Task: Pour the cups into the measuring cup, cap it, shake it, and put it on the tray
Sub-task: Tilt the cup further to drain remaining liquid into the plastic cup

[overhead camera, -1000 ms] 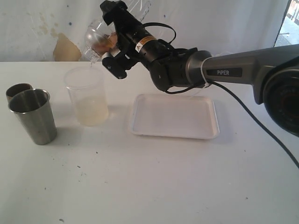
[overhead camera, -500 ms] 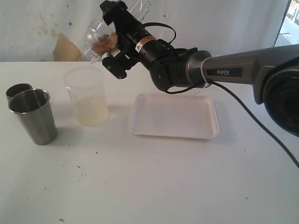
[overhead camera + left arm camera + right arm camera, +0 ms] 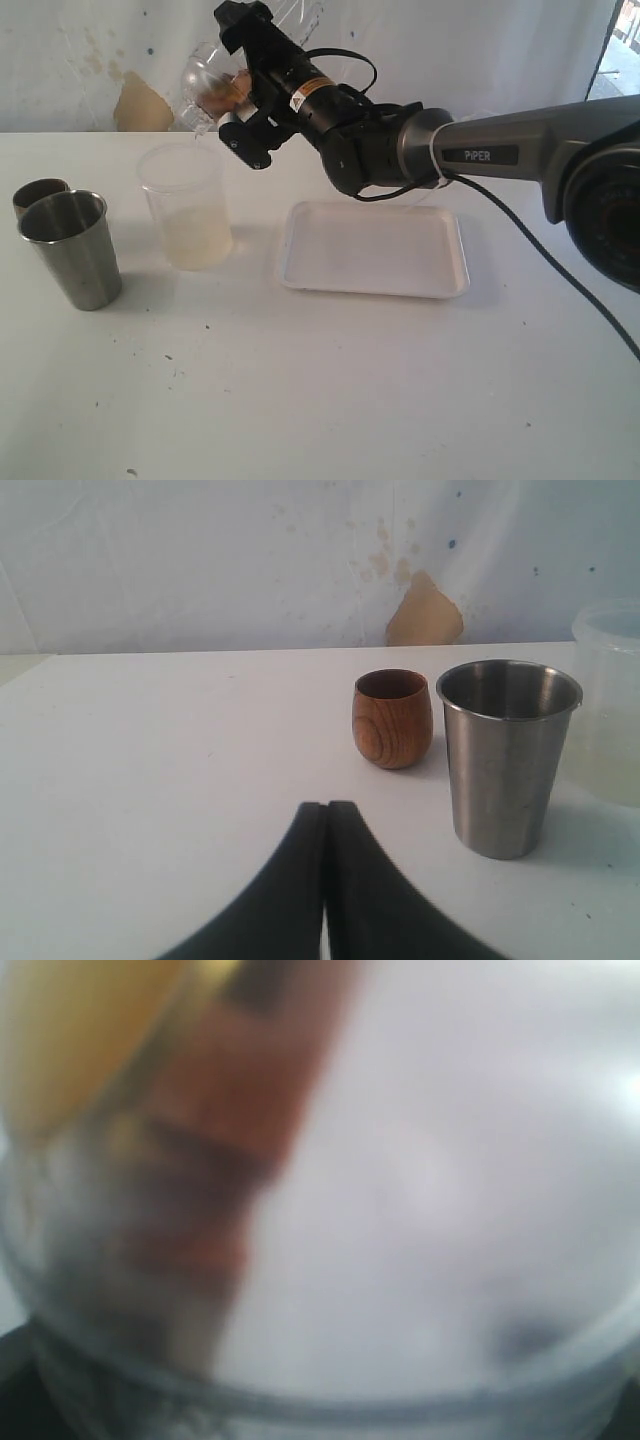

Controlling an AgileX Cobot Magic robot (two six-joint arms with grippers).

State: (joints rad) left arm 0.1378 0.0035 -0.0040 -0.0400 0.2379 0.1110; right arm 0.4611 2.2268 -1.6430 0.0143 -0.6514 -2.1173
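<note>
the right gripper is clamping the clear measuring cup across its body, jaws standing wide around the cylinder. it is holding the cup in the air, steeply tilted, with the lower end hanging just above the rim of the frosted cup. that cup is standing on the table with pale cloudy liquid in its lower part. the marks on the held cup are too faint to make out, and whether anything is running out of it cannot be told. the right wrist view is giving only a blur of clear plastic and orange-brown smear. the left gripper is sitting well above the table with its fingers pressed together, gripping nothing, and is facing the steel cup and the small wooden cup near it. both are standing upright to the left of the frosted cup in the exterior view. the tray is lying flat on the table to the right of the frosted cup, apart from it. against the pictures from a second and half a second ago nothing is changing: the grip, the tilt and the liquid level are looking the same.
</note>
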